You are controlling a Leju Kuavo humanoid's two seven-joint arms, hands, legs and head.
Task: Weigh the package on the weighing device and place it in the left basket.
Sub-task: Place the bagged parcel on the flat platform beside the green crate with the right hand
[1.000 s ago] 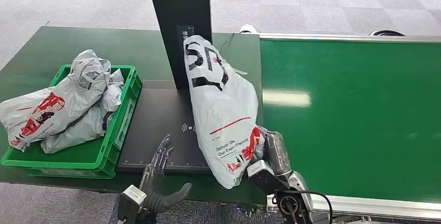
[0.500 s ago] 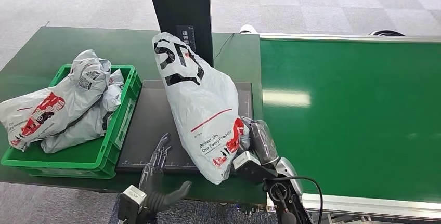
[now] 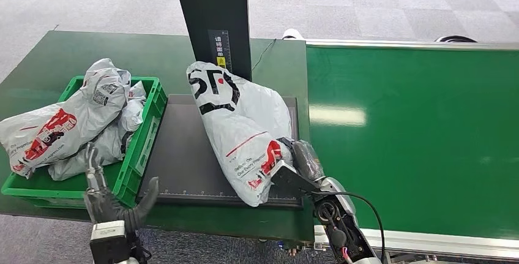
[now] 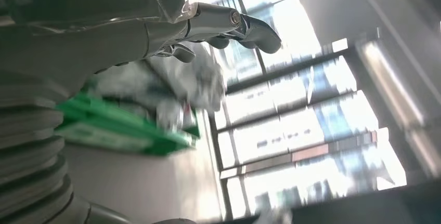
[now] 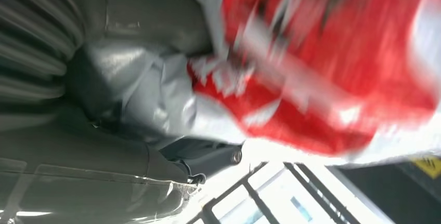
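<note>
The package [image 3: 245, 126], a white bag with black and red print, lies on the black scale [image 3: 183, 154], its far end leaning against the scale's dark upright column [image 3: 215, 19]. The right hand [image 3: 298, 165] is letting go of the bag's near, red-printed end at the scale's front right corner; in the right wrist view the bag [image 5: 322, 68] presses against the hand [image 5: 130, 94], with its fingers wrapped in the plastic.

The left hand [image 3: 113, 199] holds nothing. It hovers at the desk's [image 3: 73, 49] near edge, in front of the green basket [image 3: 138, 154], with fingers [image 3: 92, 160] raised and thumb spread wide. In the left wrist view the fingers [image 4: 249, 26] are apart and empty.

The basket sits just left of the scale and contains several white bags [image 3: 67, 123]. A green conveyor [image 3: 416, 129] lies to the right.
</note>
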